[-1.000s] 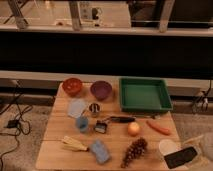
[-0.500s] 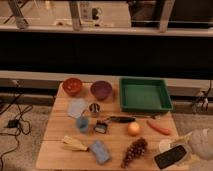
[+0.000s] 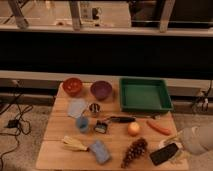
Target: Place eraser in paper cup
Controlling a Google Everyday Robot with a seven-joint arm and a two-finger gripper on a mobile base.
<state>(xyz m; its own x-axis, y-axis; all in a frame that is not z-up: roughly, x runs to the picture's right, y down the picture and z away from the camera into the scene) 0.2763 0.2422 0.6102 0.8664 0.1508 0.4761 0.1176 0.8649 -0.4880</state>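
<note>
At the counter's [image 3: 52,152] near right corner the hand [image 3: 176,148] meets the eraser [image 3: 163,154] — whether it grips it cannot be told — so the pickup looks to be in hand, and next comes a short carry to the paper cup [image 3: 76,107].

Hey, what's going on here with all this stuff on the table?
A robot arm comes in from the right, and its gripper is at the dark eraser, by the front right corner of the table. The eraser is meant for the white paper cup, which stands at that same corner, beside the eraser.
</note>
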